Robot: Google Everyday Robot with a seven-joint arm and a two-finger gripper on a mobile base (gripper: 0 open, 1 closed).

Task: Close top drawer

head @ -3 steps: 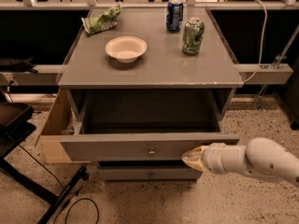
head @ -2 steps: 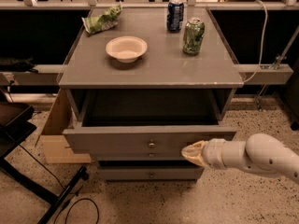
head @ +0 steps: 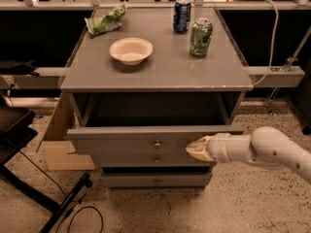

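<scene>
Nearest, my pale gripper sits with fingers pinched together on nothing, its tip against the wide grey wooden top drawer, right of the drawer's small round metal knob. That drawer stands partly out beneath the grey surface. I judge the push is in hand; next, a straight shove inward until flush.

— What was the top drawer like?
— Matt grey painted wood, with a shiny metal knob.
— And the gripper, lower right of centre, at its front?
— Dull tan tips on a smooth white plastic arm.
</scene>
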